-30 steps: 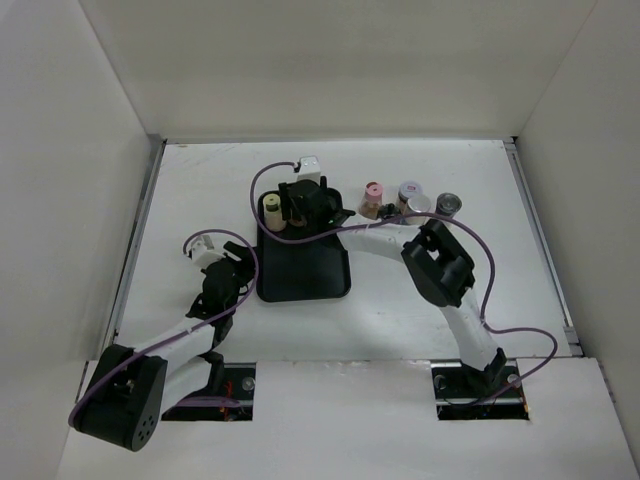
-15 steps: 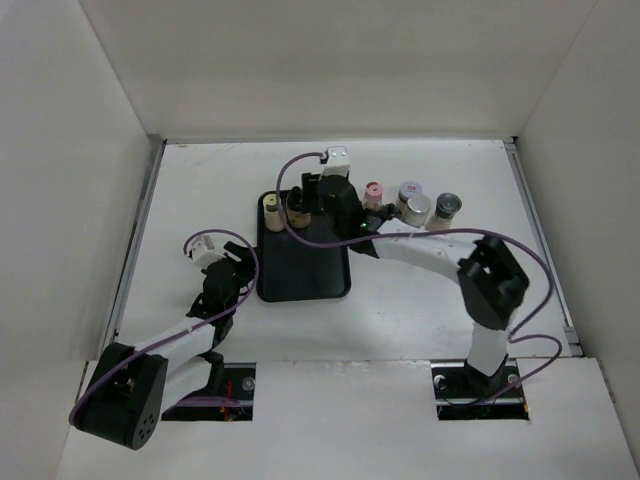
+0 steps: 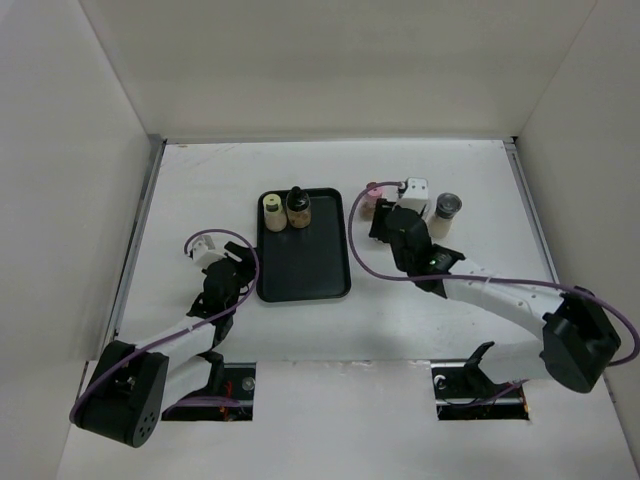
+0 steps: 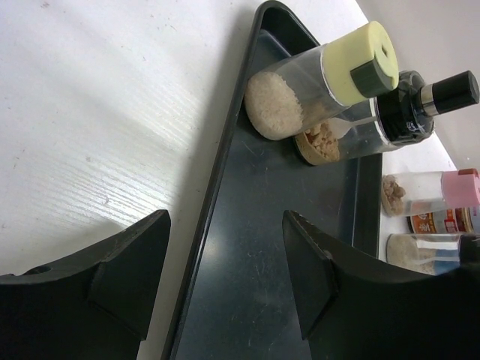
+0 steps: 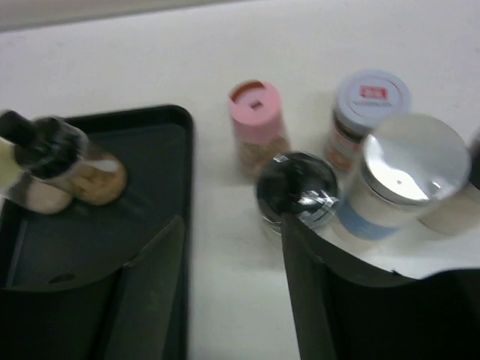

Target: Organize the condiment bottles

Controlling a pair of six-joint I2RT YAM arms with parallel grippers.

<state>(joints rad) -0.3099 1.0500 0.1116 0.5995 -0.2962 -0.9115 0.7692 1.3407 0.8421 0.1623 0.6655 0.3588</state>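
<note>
Swung off the tray (image 3: 305, 275), right tool (image 5: 232, 229) moves parted, empty, past the pink-capped jar (image 5: 256, 120) toward the grey- and silver-lidded jars (likely next). Cream-capped bottle (image 3: 272, 211) and black-capped bottle (image 3: 297, 207) stand tidied in the tray's far-left corner; left tool (image 4: 225, 225) idles, spread.

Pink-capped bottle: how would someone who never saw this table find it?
Find the flat black tray in the middle of the white table. Just off its right side stands a huddle of small bottles, and the pink-capped bottle is the one closest to the tray's far corner. It alone has a pink cap; its neighbours wear grey, silver or shiny dark caps.
</note>
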